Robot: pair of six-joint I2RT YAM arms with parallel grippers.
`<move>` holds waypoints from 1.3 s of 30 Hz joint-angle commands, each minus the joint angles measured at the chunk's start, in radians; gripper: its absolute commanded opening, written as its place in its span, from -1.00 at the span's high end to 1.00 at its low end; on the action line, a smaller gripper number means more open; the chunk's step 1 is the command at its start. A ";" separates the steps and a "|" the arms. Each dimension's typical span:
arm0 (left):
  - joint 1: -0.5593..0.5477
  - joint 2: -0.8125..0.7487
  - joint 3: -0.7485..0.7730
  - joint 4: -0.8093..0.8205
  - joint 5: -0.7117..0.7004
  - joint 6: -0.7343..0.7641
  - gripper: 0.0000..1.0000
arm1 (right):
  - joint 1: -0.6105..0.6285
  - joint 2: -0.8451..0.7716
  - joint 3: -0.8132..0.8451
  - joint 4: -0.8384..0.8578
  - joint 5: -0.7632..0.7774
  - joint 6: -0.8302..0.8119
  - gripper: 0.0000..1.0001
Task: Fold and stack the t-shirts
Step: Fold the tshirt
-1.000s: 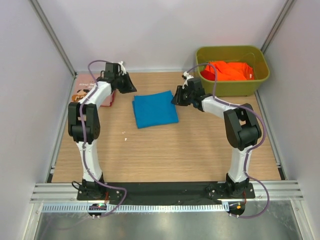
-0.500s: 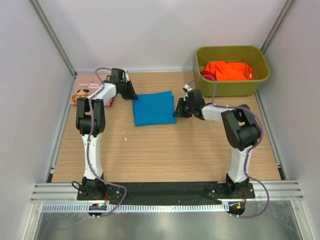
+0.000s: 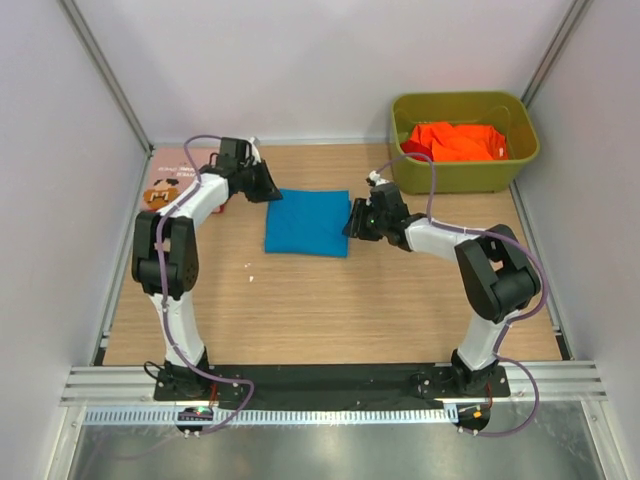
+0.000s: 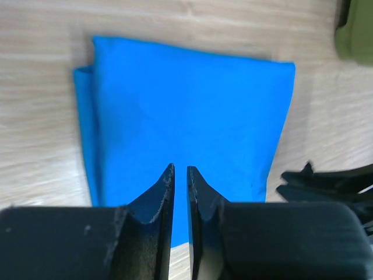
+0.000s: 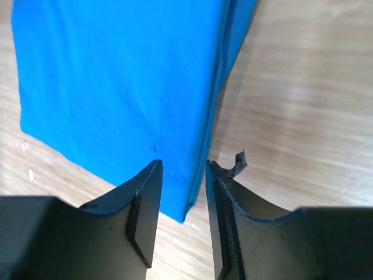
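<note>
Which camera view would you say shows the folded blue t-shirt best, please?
Top external: nearly the whole outline of the blue t-shirt is in frame. The left wrist view shows most of it, its near edge behind the left tool; the right wrist view crops it to one part.

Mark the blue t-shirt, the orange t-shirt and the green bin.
blue t-shirt (image 3: 307,222), top view, centre of the folded cloth.
orange t-shirt (image 3: 455,140), top view, middle of the heap in the bin.
green bin (image 3: 450,178), top view, its front wall.
</note>
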 commanded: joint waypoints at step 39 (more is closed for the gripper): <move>0.073 0.347 0.368 -0.329 0.108 0.302 -0.08 | -0.039 -0.124 0.141 -0.108 0.119 -0.066 0.34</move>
